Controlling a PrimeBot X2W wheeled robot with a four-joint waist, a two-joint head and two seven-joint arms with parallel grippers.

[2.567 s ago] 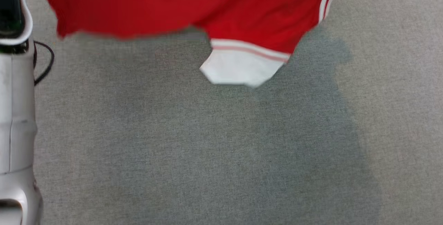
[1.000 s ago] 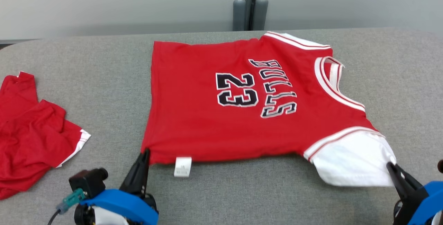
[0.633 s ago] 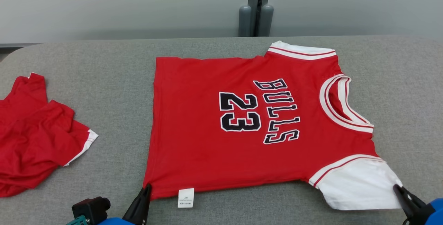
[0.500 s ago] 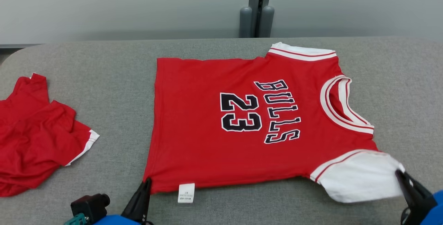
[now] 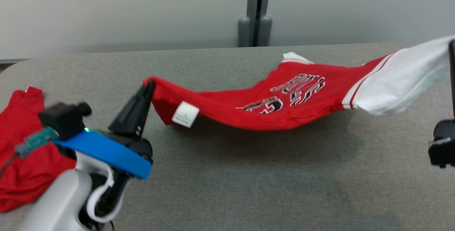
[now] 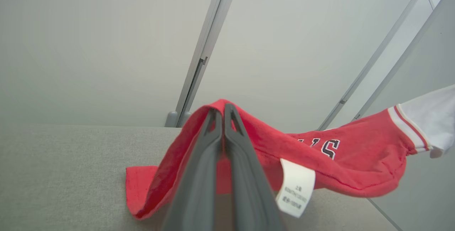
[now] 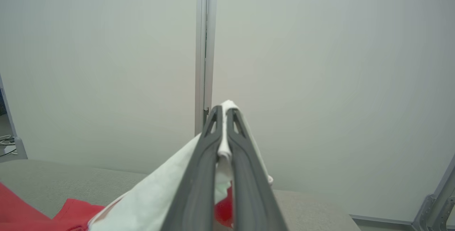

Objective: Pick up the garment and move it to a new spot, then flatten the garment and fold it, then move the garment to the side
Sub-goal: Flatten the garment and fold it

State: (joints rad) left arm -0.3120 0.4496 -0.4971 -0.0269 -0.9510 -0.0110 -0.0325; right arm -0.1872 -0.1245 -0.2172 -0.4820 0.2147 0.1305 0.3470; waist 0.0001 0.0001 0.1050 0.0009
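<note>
my L gripper (image 5: 149,84) clamped on hem corner, R gripper (image 7: 223,109) clamped on white sleeve | red short-sleeve basketball jersey (image 5: 284,112) slung between em, sagging over grey felt table (image 5: 249,181) | imo: move both fwd evenly, keep taut, match far edge

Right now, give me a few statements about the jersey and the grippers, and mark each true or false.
1. The left gripper is shut on the red hem of the jersey. True.
2. The right gripper is open. False: it is shut on the white sleeve.
3. The jersey lies flat on the table. False: its near edge is lifted and sags between the grippers.
4. Another red garment lies at the robot's left. True.
</note>
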